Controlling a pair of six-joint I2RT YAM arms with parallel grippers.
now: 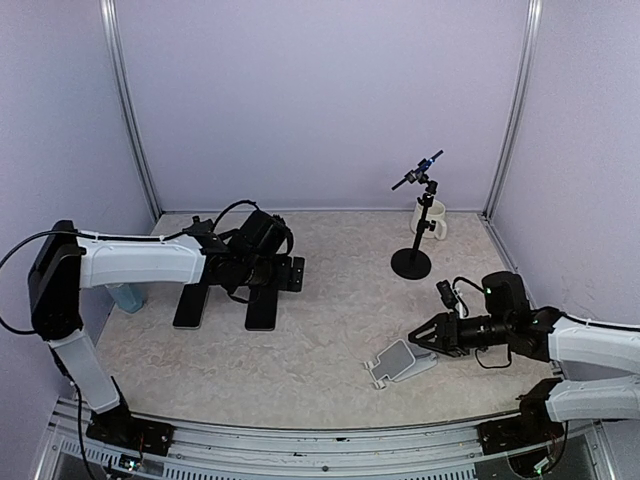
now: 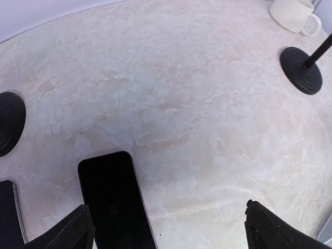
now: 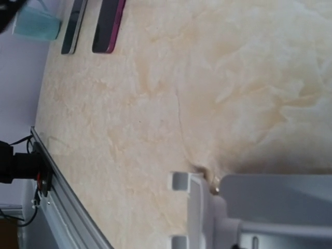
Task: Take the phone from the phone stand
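Note:
The white phone stand (image 1: 400,361) lies low on the table at the front right with no phone on it; it fills the bottom of the right wrist view (image 3: 259,207). My right gripper (image 1: 418,340) is at the stand's right edge, touching or nearly so; its fingers do not show in its wrist view. Two dark phones lie flat at the left, one (image 1: 262,308) under my left gripper and one (image 1: 192,305) further left. My left gripper (image 2: 171,233) is open and empty above the table, with the nearer phone (image 2: 111,199) by its left finger (image 2: 72,233).
A black clamp stand on a round base (image 1: 411,262) and a white mug (image 1: 432,220) stand at the back right. A teal object (image 1: 127,297) sits at the far left. A black round base (image 2: 8,122) shows at the left of the left wrist view.

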